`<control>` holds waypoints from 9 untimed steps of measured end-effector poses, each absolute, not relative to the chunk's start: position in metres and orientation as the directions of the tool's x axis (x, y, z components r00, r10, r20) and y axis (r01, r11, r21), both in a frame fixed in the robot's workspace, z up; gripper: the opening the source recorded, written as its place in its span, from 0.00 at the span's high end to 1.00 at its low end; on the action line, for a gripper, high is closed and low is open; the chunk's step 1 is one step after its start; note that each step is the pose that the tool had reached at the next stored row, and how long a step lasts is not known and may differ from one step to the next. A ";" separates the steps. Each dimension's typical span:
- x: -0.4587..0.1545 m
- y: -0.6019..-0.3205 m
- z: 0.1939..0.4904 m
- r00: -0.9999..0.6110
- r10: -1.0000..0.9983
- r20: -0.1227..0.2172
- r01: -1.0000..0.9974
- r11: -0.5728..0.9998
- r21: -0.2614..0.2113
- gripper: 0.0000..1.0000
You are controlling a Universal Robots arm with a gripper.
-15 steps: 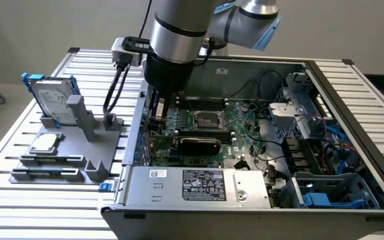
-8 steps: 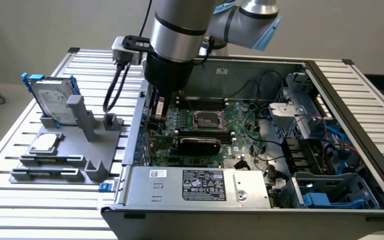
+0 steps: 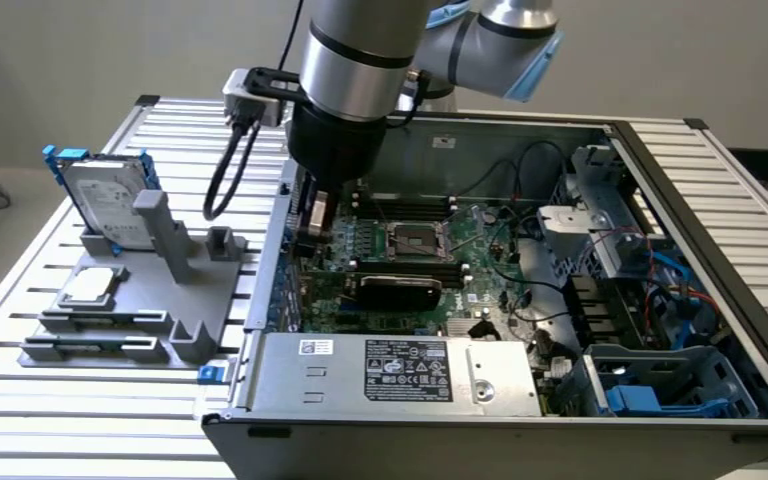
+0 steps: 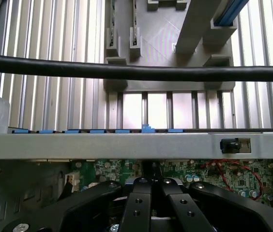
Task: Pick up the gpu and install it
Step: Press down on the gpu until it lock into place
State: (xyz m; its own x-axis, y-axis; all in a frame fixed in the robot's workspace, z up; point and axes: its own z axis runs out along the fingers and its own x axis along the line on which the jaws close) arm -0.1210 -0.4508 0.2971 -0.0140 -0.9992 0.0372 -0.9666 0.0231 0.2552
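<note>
The gpu [image 3: 400,290] shows its black rounded shroud on the motherboard [image 3: 418,255] inside the open computer case, below the CPU socket. My gripper [image 3: 311,235] hangs just inside the case wall on the exterior view's left, a little to the left of and above the card's end. Its fingers are shut, and I cannot tell whether they touch the card. In the wrist view the black fingers [image 4: 137,205] of my gripper [image 4: 151,186] meet over green board [image 4: 223,171], just inside the grey case wall [image 4: 127,145].
A grey fixture [image 3: 131,300] on the slatted table holds a silver hard drive in a blue frame [image 3: 104,195] and a square silver chip [image 3: 91,285]. The power supply [image 3: 398,370] and drive cages [image 3: 651,300] crowd the case. A black cable [image 4: 127,72] crosses the wrist view.
</note>
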 end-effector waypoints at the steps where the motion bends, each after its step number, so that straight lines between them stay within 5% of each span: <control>1: -0.121 -0.451 0.297 -0.016 -0.999 0.038 -0.966 0.025 0.255 0.89; 9: -0.121 -0.450 0.297 -0.038 -0.998 0.043 -0.966 0.047 0.256 0.89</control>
